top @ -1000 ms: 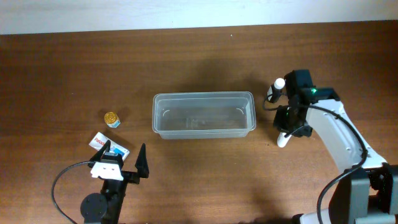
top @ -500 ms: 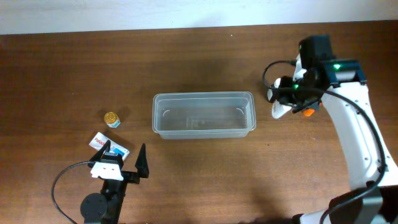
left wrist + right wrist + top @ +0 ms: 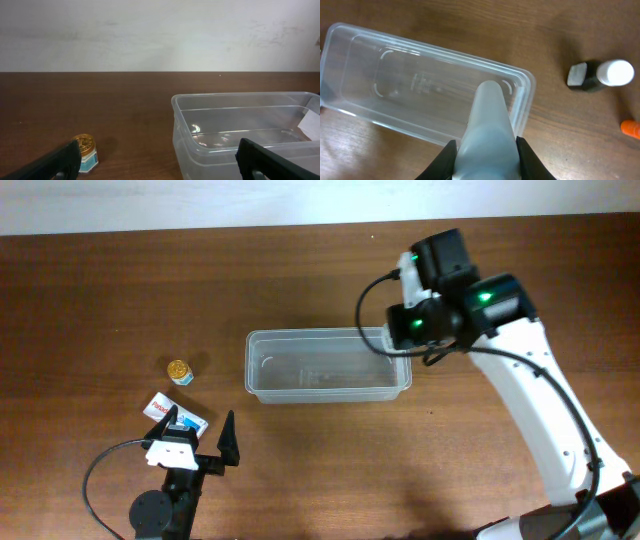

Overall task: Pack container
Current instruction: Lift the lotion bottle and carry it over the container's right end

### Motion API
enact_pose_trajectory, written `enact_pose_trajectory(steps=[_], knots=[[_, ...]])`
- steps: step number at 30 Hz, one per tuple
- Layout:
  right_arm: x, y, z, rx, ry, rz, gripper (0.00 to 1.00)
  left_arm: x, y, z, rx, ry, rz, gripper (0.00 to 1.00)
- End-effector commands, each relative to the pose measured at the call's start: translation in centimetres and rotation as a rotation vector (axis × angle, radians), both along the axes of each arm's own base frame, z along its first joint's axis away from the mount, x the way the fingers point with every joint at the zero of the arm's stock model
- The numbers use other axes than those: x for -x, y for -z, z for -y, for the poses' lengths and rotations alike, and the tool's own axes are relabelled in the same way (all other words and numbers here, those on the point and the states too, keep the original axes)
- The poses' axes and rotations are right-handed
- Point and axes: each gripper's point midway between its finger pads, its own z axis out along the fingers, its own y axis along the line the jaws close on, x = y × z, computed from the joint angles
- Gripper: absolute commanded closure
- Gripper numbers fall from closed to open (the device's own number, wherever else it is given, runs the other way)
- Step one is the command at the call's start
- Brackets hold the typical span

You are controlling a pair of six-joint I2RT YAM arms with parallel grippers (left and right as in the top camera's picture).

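Note:
The container point(image 3: 300, 333) is a clear, long, shallow tub in the middle of the table, and nothing shows inside it. It also shows in the left wrist view point(image 3: 225, 96) and the right wrist view point(image 3: 420, 46). My right gripper point(image 3: 485, 157) is shut on a white bottle point(image 3: 487, 120) and holds it above the container's right end. In the overhead view the right gripper point(image 3: 408, 330) sits over that end, its fingertips hidden. My left gripper point(image 3: 197, 435) is open and empty near the front left, also seen in its wrist view point(image 3: 160, 167).
A small gold-lidded jar point(image 3: 179, 371) stands left of the container, also in the left wrist view point(image 3: 85, 149). A white, blue and red packet point(image 3: 163, 408) lies by the left gripper. A black bottle with a white cap point(image 3: 600, 75) and an orange item point(image 3: 631, 128) lie right of the container.
My right gripper lifted the white bottle from the table at the right and carried it left, over the container's right end. The left arm has not moved.

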Motion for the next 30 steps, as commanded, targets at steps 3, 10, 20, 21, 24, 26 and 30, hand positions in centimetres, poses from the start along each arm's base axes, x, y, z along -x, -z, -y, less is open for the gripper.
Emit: enact_pose_trajectory(steps=[3,10,20,21,24,26,30], knots=[[-0.9,-1.3,-0.2,0.092,0.052,0.092,0.88,0.0,0.1,-0.2,0.002,-0.01,0.001,0.01],[-2.0,1.6,-0.6,0.105,0.105,0.029,0.89,0.0,0.1,-0.2,0.002,-0.01,0.001,0.0],[-2.8,7.0,-1.5,0.111,0.176,-0.111,0.89,0.0,0.1,-0.2,0.002,-0.01,0.001,0.01],[-2.8,7.6,-1.6,0.107,0.193,-0.126,0.88,0.0,0.1,-0.2,0.002,-0.01,0.001,0.01],[-2.9,8.3,-1.7,0.105,0.215,-0.148,0.88,0.0,0.1,-0.2,0.002,-0.01,0.001,0.01],[-2.9,9.1,-1.7,0.106,0.231,-0.167,0.89,0.0,0.1,-0.2,0.002,-0.01,0.001,0.01],[-2.7,10.4,-1.7,0.116,0.236,-0.198,0.89,0.0,0.1,-0.2,0.002,-0.01,0.001,0.01]])
